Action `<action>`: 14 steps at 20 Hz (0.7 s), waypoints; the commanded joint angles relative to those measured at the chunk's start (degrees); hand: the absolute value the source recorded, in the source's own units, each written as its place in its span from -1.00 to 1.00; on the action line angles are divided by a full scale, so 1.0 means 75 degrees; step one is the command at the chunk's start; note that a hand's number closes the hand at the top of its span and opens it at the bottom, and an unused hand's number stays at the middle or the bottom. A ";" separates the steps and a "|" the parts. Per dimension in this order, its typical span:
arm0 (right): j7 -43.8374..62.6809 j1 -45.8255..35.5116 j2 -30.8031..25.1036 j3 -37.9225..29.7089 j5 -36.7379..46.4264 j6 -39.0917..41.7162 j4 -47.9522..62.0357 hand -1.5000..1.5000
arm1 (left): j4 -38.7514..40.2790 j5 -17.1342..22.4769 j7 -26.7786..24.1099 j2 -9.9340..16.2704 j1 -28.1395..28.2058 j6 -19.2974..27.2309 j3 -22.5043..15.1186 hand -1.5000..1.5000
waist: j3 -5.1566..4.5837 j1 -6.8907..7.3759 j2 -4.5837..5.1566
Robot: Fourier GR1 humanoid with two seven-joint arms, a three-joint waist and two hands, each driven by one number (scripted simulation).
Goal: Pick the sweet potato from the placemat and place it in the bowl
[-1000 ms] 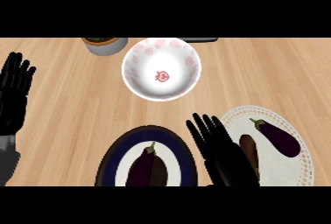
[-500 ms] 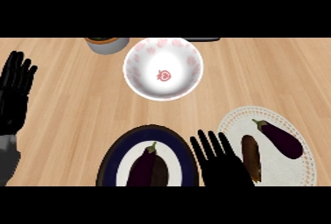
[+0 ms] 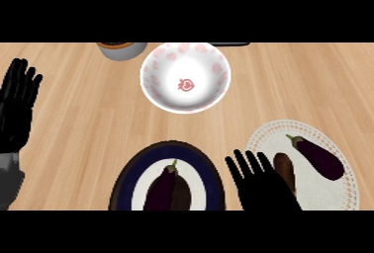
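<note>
A brown sweet potato (image 3: 285, 170) lies on the round white placemat (image 3: 321, 192) at the lower right, beside a purple eggplant (image 3: 318, 157). The white bowl (image 3: 162, 74) with pink marks stands at the top centre, holding nothing. My right hand (image 3: 257, 184) is open with fingers straight, just left of the sweet potato at the placemat's left edge; whether it touches the potato I cannot tell. My left hand (image 3: 16, 106) rests open at the left edge, fingers up.
A dark blue plate (image 3: 131, 173) with a white centre sits at the bottom centre and carries another eggplant (image 3: 164, 190). A grey cup (image 3: 120, 49) stands at the top, left of the bowl. A dark object (image 3: 230, 44) shows at the top edge.
My right hand has shifted slightly lower and to the right, covering a little more of the sweet potato. The left hand has stayed still.
</note>
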 commanded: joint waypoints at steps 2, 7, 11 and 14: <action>0.1711 0.0044 0.0339 -0.0382 -0.0188 0.1472 -0.0118 -1.00 | -0.0051 -0.0147 -0.0028 -0.0126 -0.0036 0.0119 -0.0001 0.00 | 0.0013 0.0013 0.0004; 0.1248 0.0405 0.0326 -0.0528 0.0170 0.1477 0.0289 -1.00 | 0.0163 -0.0254 -0.0071 -0.0379 -0.0134 0.0083 -0.0113 0.00 | 0.0021 -0.0024 0.0031; 0.1161 0.0567 0.0397 -0.1094 0.0369 0.1642 0.0099 -1.00 | -0.0161 -0.0011 0.0162 0.0140 -0.0007 -0.0323 0.0337 0.00 | 0.0028 0.0048 0.0014; 0.0811 0.0447 0.0615 -0.1183 0.0743 0.1536 0.0676 -1.00 | 0.0070 -0.0276 0.0112 -0.0308 -0.0202 -0.0053 0.0122 0.00 | 0.0031 0.0054 0.0035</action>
